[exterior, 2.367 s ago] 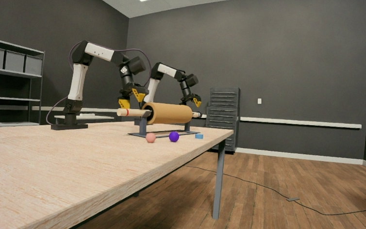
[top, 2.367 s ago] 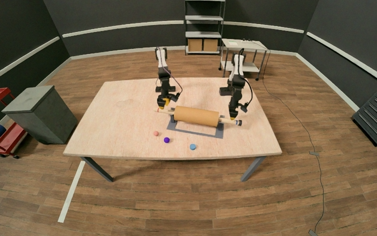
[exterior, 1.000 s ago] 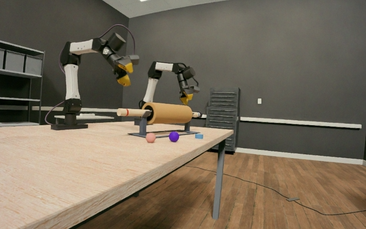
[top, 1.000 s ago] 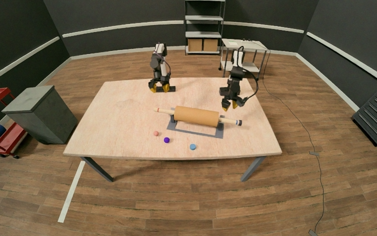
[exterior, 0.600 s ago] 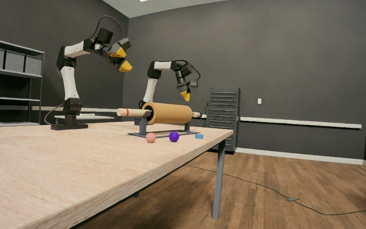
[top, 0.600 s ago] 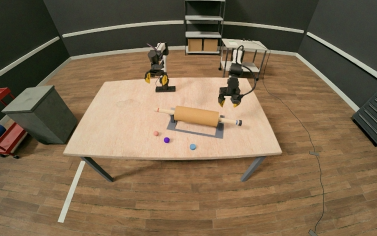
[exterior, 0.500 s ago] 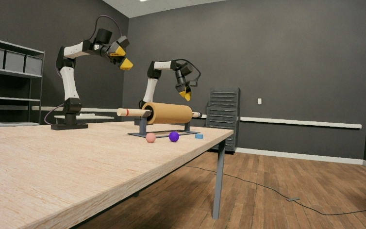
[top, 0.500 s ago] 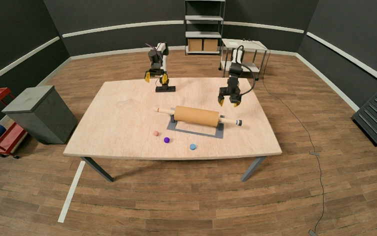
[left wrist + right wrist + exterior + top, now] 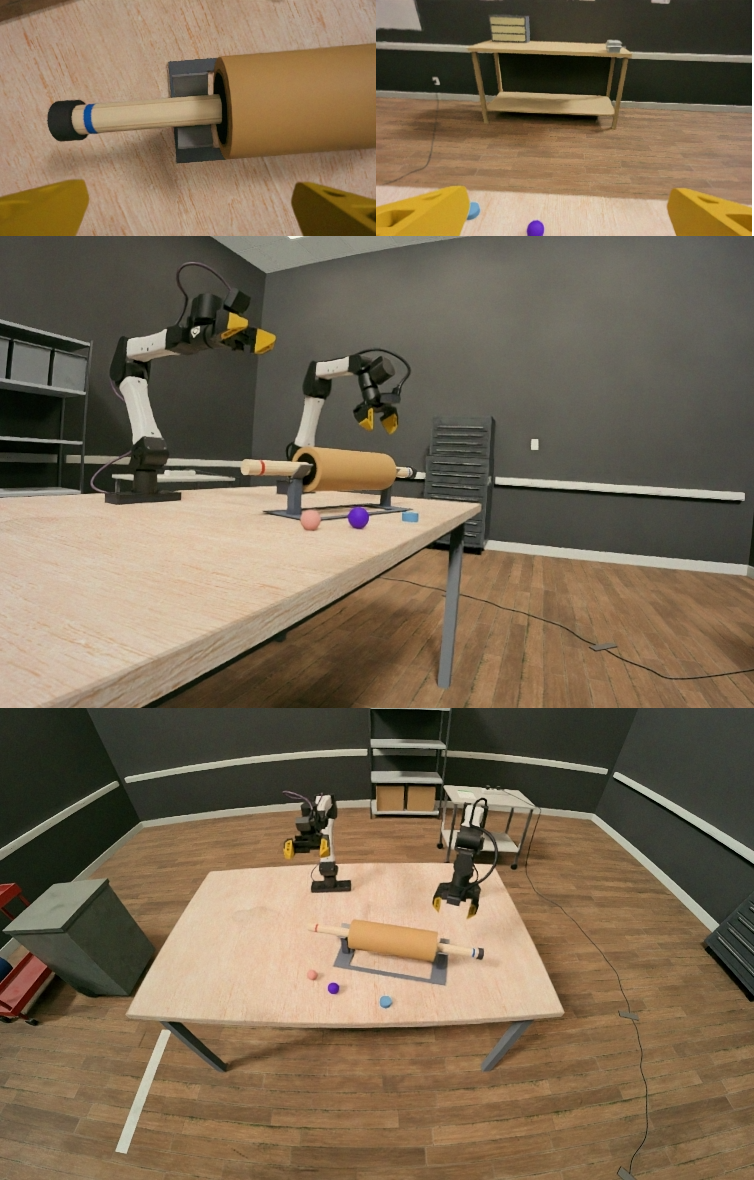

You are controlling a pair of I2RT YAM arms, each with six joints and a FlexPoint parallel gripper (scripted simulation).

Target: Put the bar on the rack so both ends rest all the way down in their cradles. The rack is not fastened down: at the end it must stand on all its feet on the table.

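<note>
One bar (image 9: 333, 931) (image 9: 278, 468) (image 9: 150, 112), pale wood, long and faceted, with a red band near one end and a blue band and black cap at the other; laid across both uprights of the rack, full depth in the cradles unclear. One sleeve (image 9: 392, 938) (image 9: 353, 469) (image 9: 300, 102), smooth tan cylinder, dark inside, around the bar's middle. One rack (image 9: 389, 974) (image 9: 293, 497) (image 9: 192, 66), flat grey frame, standing on the grained wooden table (image 9: 250, 952) (image 9: 166, 569) (image 9: 576, 207). Two balls, pink (image 9: 312, 975) (image 9: 310, 519) and purple (image 9: 333, 988) (image 9: 358, 518) (image 9: 535, 228); one squat blue disc (image 9: 385, 1001) (image 9: 410, 517) (image 9: 473, 211). Left gripper (image 9: 455, 909) (image 9: 378, 428) (image 9: 191, 202), yellow-fingered, spread wide, unloaded, above the table. Right gripper (image 9: 306, 849) (image 9: 250, 335) (image 9: 568, 207), matching, likewise parted and unloaded, levelled outward.
</note>
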